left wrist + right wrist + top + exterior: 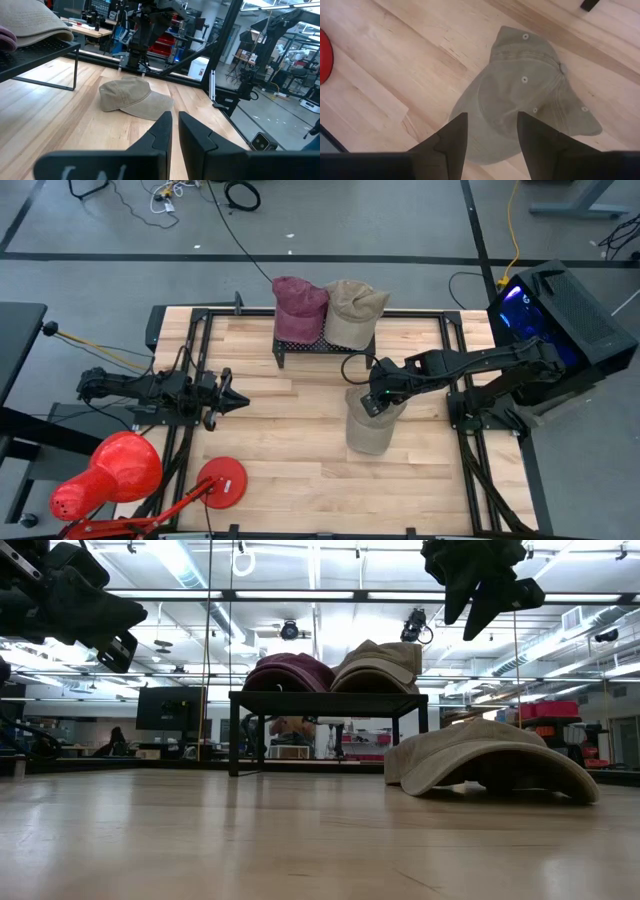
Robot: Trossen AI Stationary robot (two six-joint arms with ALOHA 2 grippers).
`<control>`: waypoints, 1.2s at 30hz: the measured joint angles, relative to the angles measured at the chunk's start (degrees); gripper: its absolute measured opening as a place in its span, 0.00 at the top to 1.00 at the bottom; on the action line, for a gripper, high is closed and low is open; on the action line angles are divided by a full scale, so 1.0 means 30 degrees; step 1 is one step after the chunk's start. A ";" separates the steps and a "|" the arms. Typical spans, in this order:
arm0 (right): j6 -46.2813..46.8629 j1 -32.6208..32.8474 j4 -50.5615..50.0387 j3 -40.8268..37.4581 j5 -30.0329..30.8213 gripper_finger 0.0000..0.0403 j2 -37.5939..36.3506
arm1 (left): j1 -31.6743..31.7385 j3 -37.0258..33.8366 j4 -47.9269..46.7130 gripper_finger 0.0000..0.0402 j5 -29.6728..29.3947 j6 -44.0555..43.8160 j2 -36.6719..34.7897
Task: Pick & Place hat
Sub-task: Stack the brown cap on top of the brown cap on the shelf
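- a tan cap (366, 430) lies flat on the wooden tabletop (290, 440), right of the middle and nearer the front edge than the back – nothing grips it.
- the right gripper (376, 402) hangs in the air above the cap's back end, clear of it; in the right wrist view its two fingers (454, 137) stand apart with the cap showing in the gap between them, so the claw is open and empty.
- in the low view that same gripper (482, 595) sits high above the cap (490, 758), well apart from it.
- a black wire rack (322, 348) stands at the middle of the tabletop's back edge, with a maroon cap (298, 308) and a second tan cap (352, 310) resting side by side on top, touching.
- the left gripper (238, 397) waits near the left edge, pointing toward the middle – its fingers (159, 135) are nearly together and hold nothing.
- a red lamp (110, 475) sits at the front left corner.
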 joint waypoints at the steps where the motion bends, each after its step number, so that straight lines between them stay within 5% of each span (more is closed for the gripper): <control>1: -0.0004 0.0000 0.0010 0.0000 0.0000 0.58 0.0000 | 0.0002 0.0000 0.0000 0.90 0.0000 0.0000 0.0000; 36: 0.0430 0.0138 0.0353 -0.1013 -0.1157 0.58 0.0000 | 0.0002 0.0000 0.0004 0.90 0.0000 0.0000 0.0000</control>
